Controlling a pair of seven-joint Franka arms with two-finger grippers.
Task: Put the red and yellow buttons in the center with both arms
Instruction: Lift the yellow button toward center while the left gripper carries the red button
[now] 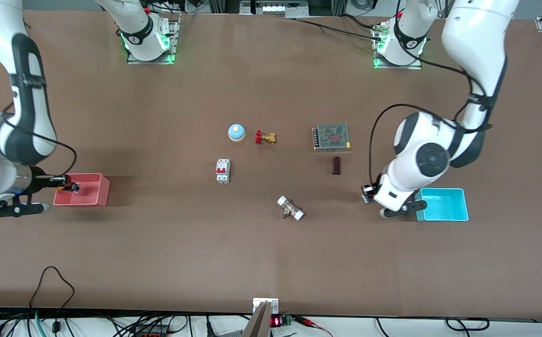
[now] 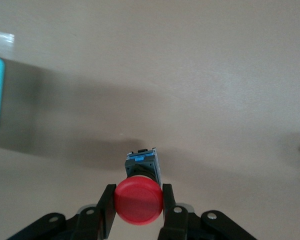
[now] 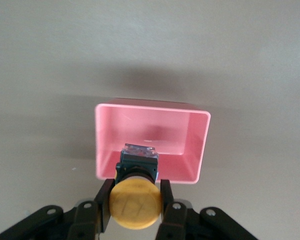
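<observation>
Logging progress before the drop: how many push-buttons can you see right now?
2. The red button is clamped in the left hand over bare table beside the cyan bin. The yellow button is clamped in the right hand over the pink bin.

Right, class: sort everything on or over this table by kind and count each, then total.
Push-buttons: 2 (red button, yellow button)
Bins: 2 (pink bin, cyan bin)
Other parts on the table: 6
Total: 10
</observation>
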